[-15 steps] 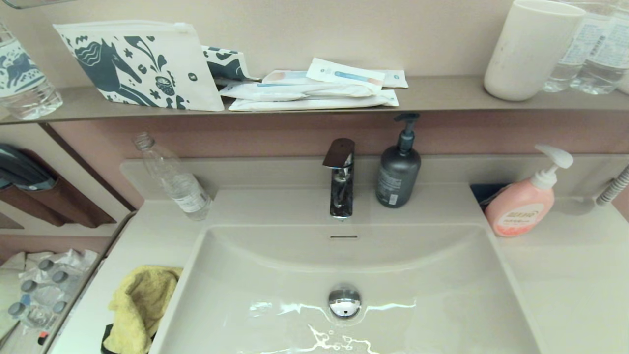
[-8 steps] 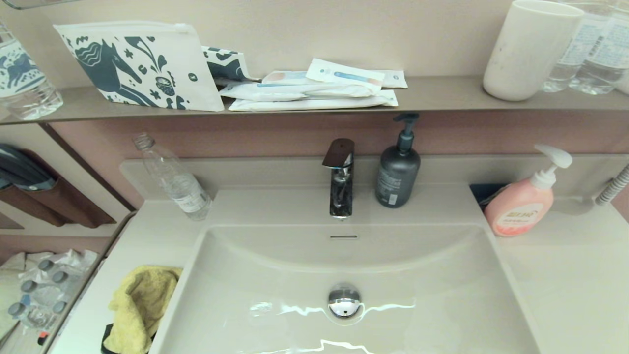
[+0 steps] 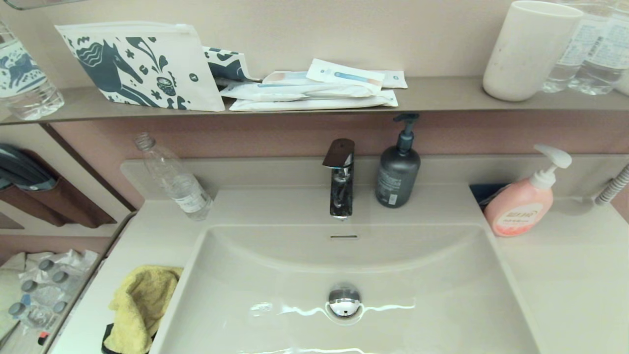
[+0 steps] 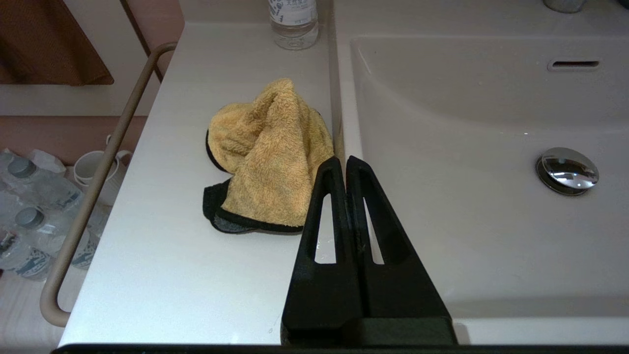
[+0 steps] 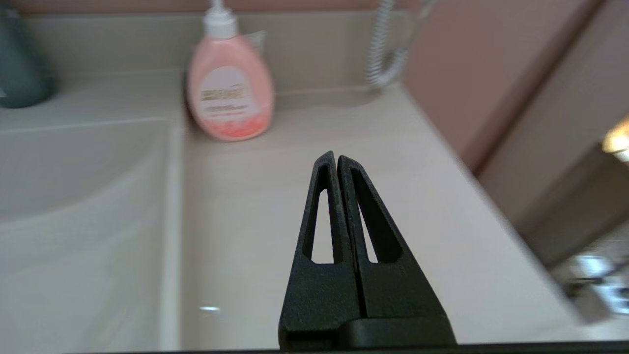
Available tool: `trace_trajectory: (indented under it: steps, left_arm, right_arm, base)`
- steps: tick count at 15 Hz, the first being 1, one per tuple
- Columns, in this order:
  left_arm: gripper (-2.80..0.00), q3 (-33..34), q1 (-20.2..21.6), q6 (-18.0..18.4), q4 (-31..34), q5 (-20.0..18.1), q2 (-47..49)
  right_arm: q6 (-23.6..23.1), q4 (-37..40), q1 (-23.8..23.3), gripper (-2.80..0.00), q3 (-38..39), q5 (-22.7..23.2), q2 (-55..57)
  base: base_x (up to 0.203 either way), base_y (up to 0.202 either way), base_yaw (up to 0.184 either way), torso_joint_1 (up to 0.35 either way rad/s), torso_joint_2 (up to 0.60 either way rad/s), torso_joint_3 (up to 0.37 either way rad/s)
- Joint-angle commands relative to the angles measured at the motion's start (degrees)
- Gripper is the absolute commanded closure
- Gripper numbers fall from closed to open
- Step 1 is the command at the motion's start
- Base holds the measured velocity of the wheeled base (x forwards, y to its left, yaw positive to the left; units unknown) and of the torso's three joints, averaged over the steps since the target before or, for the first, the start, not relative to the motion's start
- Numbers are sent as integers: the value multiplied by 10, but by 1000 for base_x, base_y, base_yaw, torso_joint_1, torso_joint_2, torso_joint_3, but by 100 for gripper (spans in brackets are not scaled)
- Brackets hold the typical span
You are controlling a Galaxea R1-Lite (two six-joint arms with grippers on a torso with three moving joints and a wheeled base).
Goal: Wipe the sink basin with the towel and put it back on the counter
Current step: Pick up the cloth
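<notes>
The mustard-yellow towel (image 3: 139,306) (image 4: 268,155) lies crumpled with its black trim on the counter (image 3: 147,231) (image 4: 172,265), left of the sink basin (image 3: 422,305) (image 4: 467,147). The basin has a chrome drain plug (image 3: 344,301) (image 4: 566,170) and an overflow slot (image 3: 343,237). My left gripper (image 4: 345,160) is shut and empty, hovering near the basin's left rim just short of the towel. My right gripper (image 5: 336,157) is shut and empty above the counter (image 5: 304,147) on the basin's right. Neither gripper shows in the head view.
A faucet (image 3: 340,177), a dark pump bottle (image 3: 398,167) and a pink soap bottle (image 3: 526,199) (image 5: 230,86) stand behind the basin. A clear plastic bottle (image 3: 172,178) leans at the back left. A towel rail (image 4: 93,196) runs along the counter's left edge. The wall shelf (image 3: 442,96) holds a cup and pouches.
The reflections on the basin floor have shifted a little. The towel and everything else stay where they were.
</notes>
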Motion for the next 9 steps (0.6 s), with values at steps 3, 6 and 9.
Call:
trace_trajectory:
  steps: [3,6,9]
  left_arm:
    - [0,0,0,0,0,0,1]
    - [0,0,0,0,0,0,1]
    - [0,0,0,0,0,0,1]
  right_arm:
    - [64,-41,0,0,73,73,-8]
    - [50,-22,0,0,78,123,-8]
    - [3,31,0,0,79,132,-8]
  base:
    - [0,0,0,0,0,0]
    - [0,0,0,0,0,0]
    - [0,0,0,0,0,0]
